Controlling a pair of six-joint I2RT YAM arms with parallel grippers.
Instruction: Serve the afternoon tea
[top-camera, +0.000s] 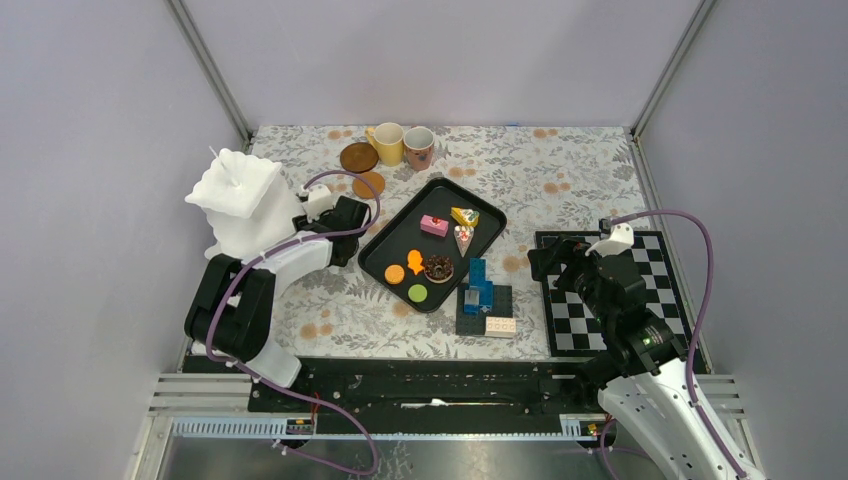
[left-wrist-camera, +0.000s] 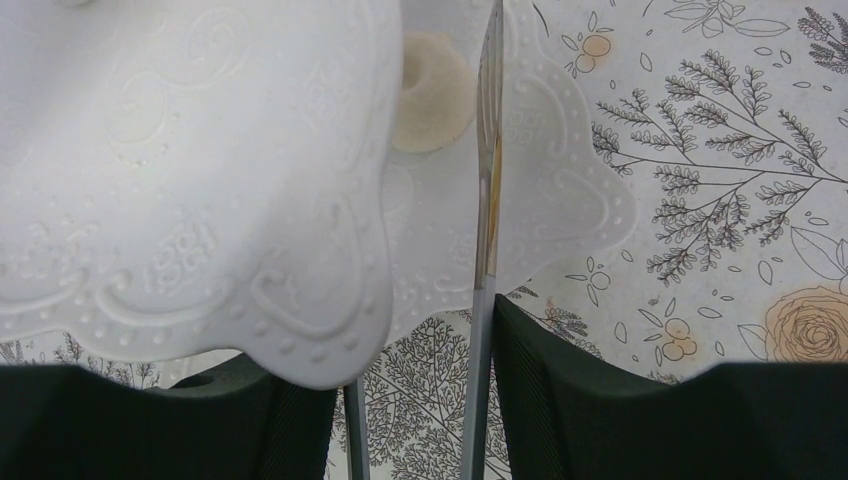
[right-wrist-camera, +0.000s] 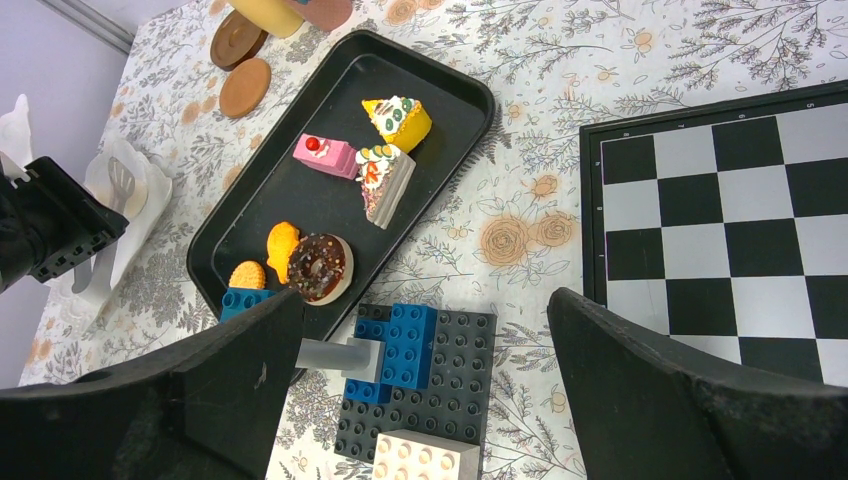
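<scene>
Since the toy cakes (right-wrist-camera: 385, 180) look light, hard and slick, the tongs (left-wrist-camera: 485, 200), legs spread inside the left gripper (left-wrist-camera: 420, 390), should pinch their flat sides

Bright, even overhead light. Shadows faint & soft, e.g. beside black tray (top-camera: 385, 250). Top view sharp. Left wrist: white embossed plate (left-wrist-camera: 200, 180) nr lens, washed out, bit blurry. Right wrist: tray crisp w/ mild sheen; right gripper (right-wrist-camera: 425, 300) fingers soft-edged, underlit.
</scene>
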